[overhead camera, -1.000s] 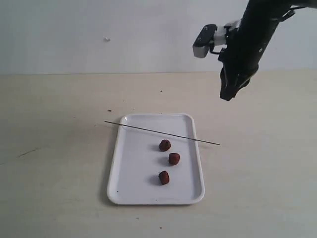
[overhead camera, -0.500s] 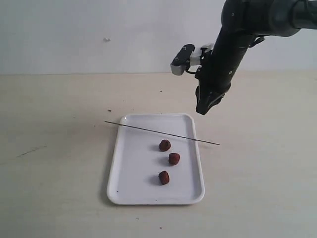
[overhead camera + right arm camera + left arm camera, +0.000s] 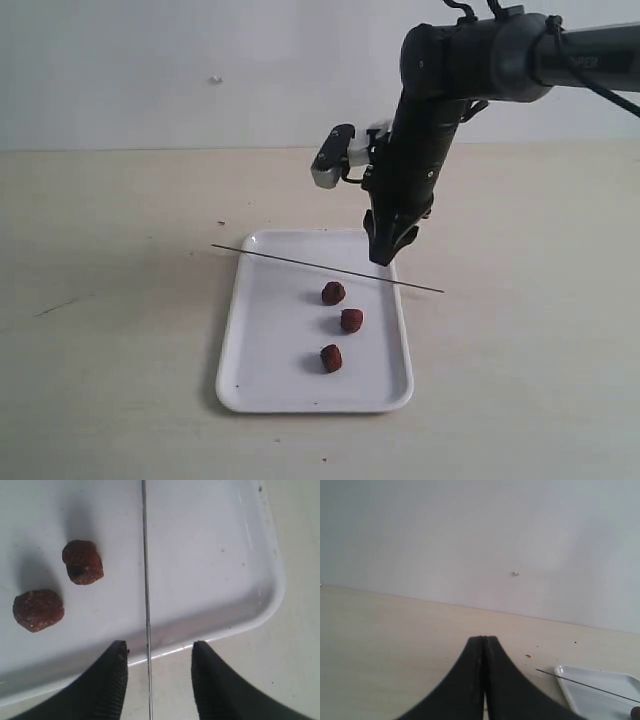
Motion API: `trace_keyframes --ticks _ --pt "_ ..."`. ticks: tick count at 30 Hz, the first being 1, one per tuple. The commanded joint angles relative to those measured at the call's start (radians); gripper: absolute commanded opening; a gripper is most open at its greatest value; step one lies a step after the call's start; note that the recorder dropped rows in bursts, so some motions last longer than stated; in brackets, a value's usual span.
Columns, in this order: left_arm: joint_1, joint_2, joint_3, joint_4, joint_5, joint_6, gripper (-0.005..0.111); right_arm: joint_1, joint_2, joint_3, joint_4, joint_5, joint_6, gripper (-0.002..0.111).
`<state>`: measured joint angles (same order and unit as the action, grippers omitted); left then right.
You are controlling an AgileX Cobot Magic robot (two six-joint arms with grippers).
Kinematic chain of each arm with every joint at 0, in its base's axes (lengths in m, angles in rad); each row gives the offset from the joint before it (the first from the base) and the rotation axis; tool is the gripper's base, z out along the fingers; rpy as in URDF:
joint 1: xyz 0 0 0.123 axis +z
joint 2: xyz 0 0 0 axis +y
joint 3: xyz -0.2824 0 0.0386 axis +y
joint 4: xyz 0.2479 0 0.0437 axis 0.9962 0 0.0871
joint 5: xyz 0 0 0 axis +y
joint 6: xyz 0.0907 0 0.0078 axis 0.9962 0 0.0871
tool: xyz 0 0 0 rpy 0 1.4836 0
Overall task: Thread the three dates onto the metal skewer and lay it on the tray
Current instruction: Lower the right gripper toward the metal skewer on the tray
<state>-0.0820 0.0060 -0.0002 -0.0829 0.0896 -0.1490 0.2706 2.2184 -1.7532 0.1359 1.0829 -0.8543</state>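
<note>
my r claw [image 3: 382, 258] is partly open w/ nothing in it, tips pointing down over the metal skewer [image 3: 327, 268], close to the tray's [image 3: 275, 345] far r corner. in the r wrist view the skewer [image 3: 145, 580] runs straight thru the gap btwn my two fingers [image 3: 112, 680], nearer one than the other. can't tell if i'm touching it.

the skewer lies slanted across the far end of the tray, resting on the rims, both ends sticking out over the table [image 3: 120, 300]. nothing is threaded on it.

the three dates [image 3: 351, 320] sit loose on the tray in a short row, apart from each other, all on the near side of the skewer. the r wrist view catches two of them [image 3: 82, 562], just beside the rod but not touching it.

my l claw [image 3: 483, 639] is pinched tight, fingers pressed flat together, empty, well off to the side. from there i see only a tray [image 3: 610, 680] corner and one skewer [image 3: 590, 686] end.
</note>
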Motion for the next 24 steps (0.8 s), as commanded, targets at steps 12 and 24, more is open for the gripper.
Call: trace_keyframes --ticks 12,24 --pt "0.001 -0.006 0.000 -0.006 0.000 -0.003 0.000 0.003 0.049 0.001 0.027 -0.017 -0.148 0.043" --pt "0.001 -0.006 0.000 -0.006 0.000 -0.003 0.000 0.008 0.055 0.001 0.048 -0.044 -0.143 0.043"
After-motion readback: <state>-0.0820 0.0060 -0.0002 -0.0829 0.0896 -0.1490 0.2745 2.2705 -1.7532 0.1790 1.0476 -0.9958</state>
